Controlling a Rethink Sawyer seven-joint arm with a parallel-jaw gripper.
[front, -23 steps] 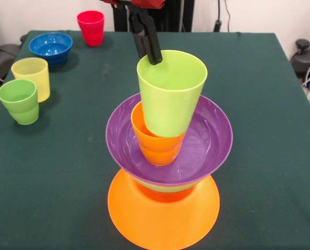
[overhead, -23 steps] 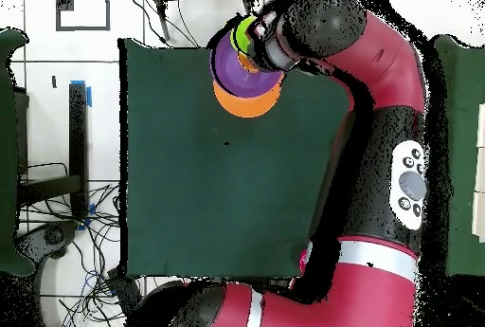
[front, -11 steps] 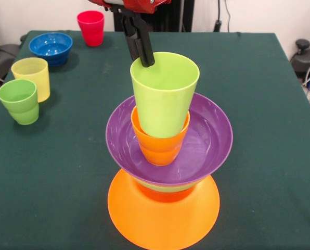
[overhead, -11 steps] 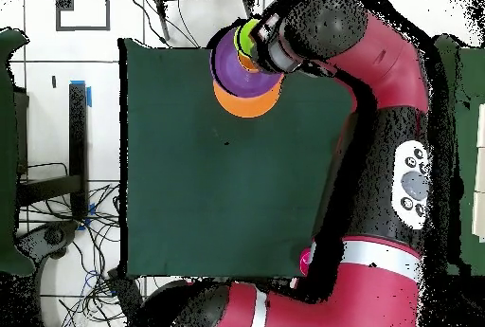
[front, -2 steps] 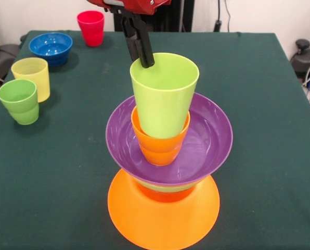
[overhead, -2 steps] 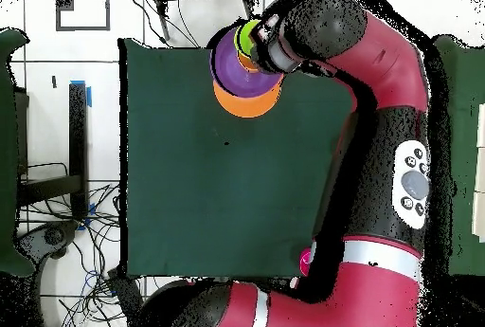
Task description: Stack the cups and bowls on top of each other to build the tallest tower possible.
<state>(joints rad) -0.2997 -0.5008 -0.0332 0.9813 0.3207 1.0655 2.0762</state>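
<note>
My fingers [front, -2 steps: 142, 57] pinch the rim of the glossy lime green plastic cup [front, -2 steps: 163, 96], nested in the orange tumbler [front, -2 steps: 159, 147] inside the purple bowl [front, -2 steps: 207, 140]; I'd seat it upright, then release gently to avoid toppling.

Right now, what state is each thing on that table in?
Lime cup: nested upright in the orange cup, claw shut on its rim.
Purple bowl: atop the stack, holding the cups.
Big orange bowl: upside down, base.
Blue bowl, red cup, yellow cup, green cup: upright, unstacked.
</note>
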